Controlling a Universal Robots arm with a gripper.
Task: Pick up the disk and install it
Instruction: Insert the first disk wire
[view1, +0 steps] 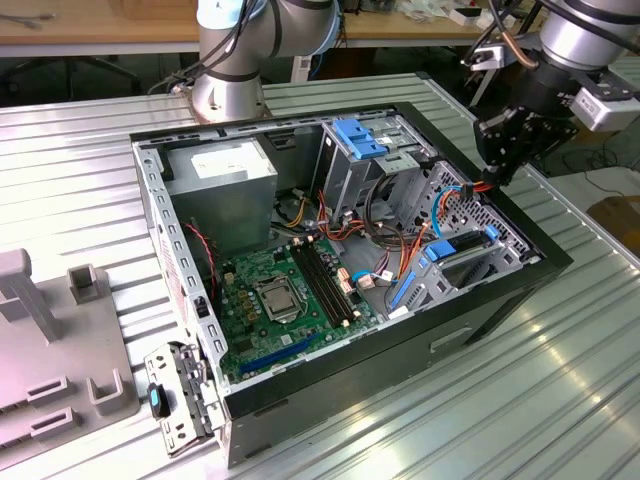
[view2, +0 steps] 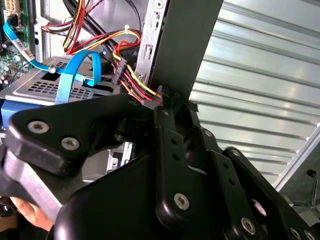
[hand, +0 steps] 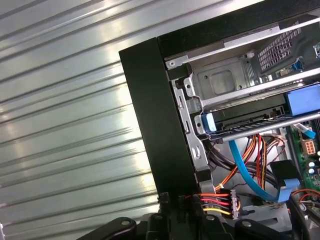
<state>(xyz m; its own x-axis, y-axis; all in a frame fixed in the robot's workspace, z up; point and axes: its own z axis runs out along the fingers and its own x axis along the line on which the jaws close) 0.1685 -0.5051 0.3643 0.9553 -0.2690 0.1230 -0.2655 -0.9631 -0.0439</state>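
The disk (view1: 462, 250), a grey drive in a bright blue carrier, lies in the low drive cage at the near right corner of the open computer case (view1: 520, 275). In the first wrist view the disk (hand: 250, 120) sits level in that cage behind the black case corner. My black gripper (view1: 492, 178) hangs over the case's right wall, just beyond the disk. Its fingers (view2: 172, 130) are part open by a black power connector (hand: 220, 202) with red, orange and yellow wires, right at the case's edge. A thin blue cable (hand: 245, 172) loops up behind the disk.
A tall grey drive bay with a blue bracket (view1: 360, 135) stands mid-case, beside the power supply (view1: 220, 175) and motherboard (view1: 285, 300). Grey fixtures (view1: 60, 350) sit at the exterior view's left. A second arm's base (view1: 228, 90) rises behind the case on the ribbed metal table (view1: 560, 380).
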